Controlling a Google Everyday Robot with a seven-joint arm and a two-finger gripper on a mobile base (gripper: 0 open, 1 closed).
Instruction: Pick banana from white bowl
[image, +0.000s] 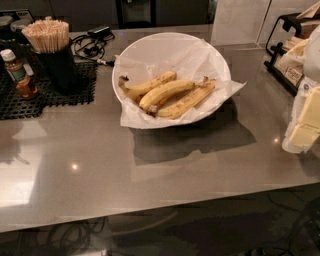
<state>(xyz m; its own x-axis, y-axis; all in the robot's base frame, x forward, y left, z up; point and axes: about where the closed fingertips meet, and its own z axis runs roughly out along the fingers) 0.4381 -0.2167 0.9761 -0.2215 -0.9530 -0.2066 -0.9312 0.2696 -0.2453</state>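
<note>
The white bowl (150, 47) stands at the back middle of the grey counter, lined with crinkled white paper that hangs over its rim. Three bananas lie side by side in it. The banana (167, 92) is the thick, smooth yellow one in the middle, with its dark tip pointing to the lower left. A slimmer banana (148, 85) lies behind it and a brown-speckled one (189, 102) in front. My gripper (304, 131), white and pale yellow, hangs at the right edge of the view. It is well to the right of the bowl and holds nothing that I can see.
A black cup of wooden stirrers (50, 52) and a small brown bottle (19, 74) stand on a black mat (30, 102) at the left. Cables (92, 45) lie to the left of the bowl. A black rack (285, 50) stands at the back right. The counter's front edge (150, 207) runs across below.
</note>
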